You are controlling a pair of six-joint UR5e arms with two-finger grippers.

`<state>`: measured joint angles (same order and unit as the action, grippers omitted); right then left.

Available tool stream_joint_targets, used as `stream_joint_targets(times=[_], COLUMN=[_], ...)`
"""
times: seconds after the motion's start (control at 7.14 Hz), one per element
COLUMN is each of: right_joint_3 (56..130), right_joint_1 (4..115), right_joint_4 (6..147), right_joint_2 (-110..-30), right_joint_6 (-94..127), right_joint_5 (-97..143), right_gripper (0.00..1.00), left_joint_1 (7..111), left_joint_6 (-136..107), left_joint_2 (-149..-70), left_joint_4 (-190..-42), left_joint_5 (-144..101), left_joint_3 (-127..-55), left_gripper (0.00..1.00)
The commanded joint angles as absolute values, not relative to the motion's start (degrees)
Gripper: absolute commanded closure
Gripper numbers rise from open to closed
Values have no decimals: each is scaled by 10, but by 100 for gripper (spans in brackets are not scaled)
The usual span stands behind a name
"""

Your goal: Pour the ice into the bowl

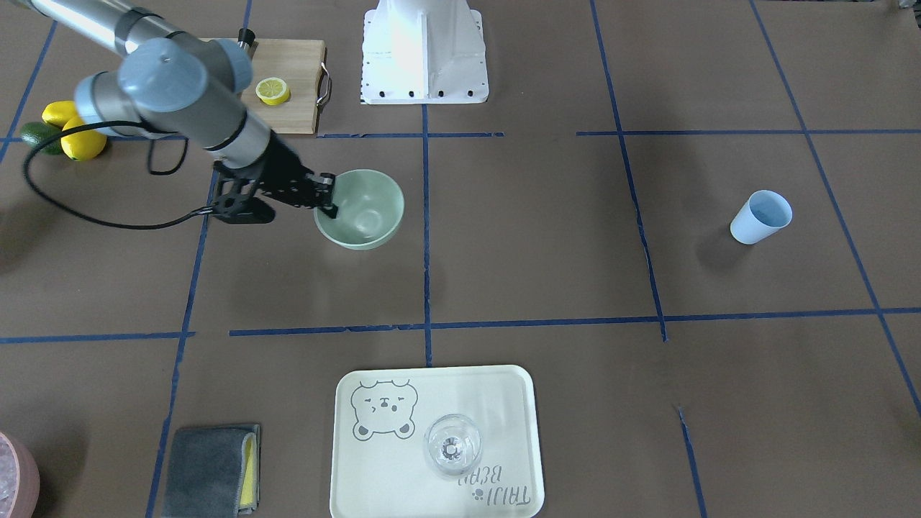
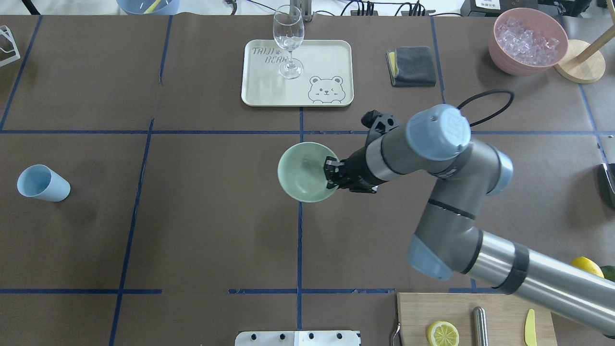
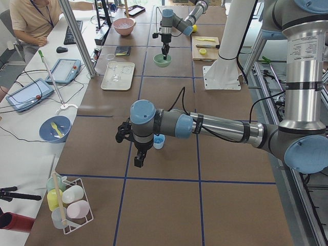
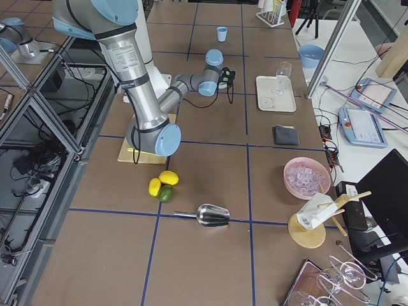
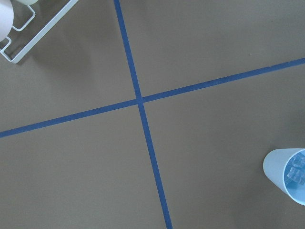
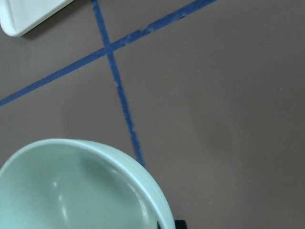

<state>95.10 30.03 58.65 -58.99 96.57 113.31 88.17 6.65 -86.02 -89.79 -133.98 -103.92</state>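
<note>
The pale mint-green bowl [image 2: 305, 172] sits near the table's middle; it also shows in the front view [image 1: 363, 208] and fills the lower left of the right wrist view [image 6: 76, 191]. It holds nothing. My right gripper [image 2: 331, 174] is shut on the bowl's rim on the side toward the right arm. The light blue cup [image 2: 42, 183] stands far to the left. The left wrist view shows small clear ice cubes [image 5: 295, 168] inside the cup [image 5: 287, 175]. My left gripper [image 3: 138, 160] hangs beside the cup [image 3: 159, 141]; I cannot tell whether it is open or shut.
A cream tray [image 2: 331, 57] carries a clear wine glass [image 2: 288, 43]. A pink bowl of crushed ice [image 2: 527, 39] and a grey cloth [image 2: 412, 66] lie at the far right. A cutting board [image 2: 461, 307] with a lemon half [image 2: 442, 333] is near the robot's base.
</note>
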Motion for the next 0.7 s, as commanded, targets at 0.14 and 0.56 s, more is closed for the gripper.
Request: stream_joint_targets(times=[0.14, 0.56], right_joint_3=[847, 831], right_joint_1=[224, 217], right_joint_4=[585, 586], right_joint_2=[-484, -483], right_joint_6=[1066, 1080], right_joint_5=[1011, 1011], right_gripper=[100, 100], left_joint_1=[881, 881], left_joint_6=[69, 71], left_joint_2=[-859, -859], left_joint_4=[-899, -900], left_joint_5=[-1339, -1344], left_joint_3=[-1072, -1077], left_gripper=[0, 0])
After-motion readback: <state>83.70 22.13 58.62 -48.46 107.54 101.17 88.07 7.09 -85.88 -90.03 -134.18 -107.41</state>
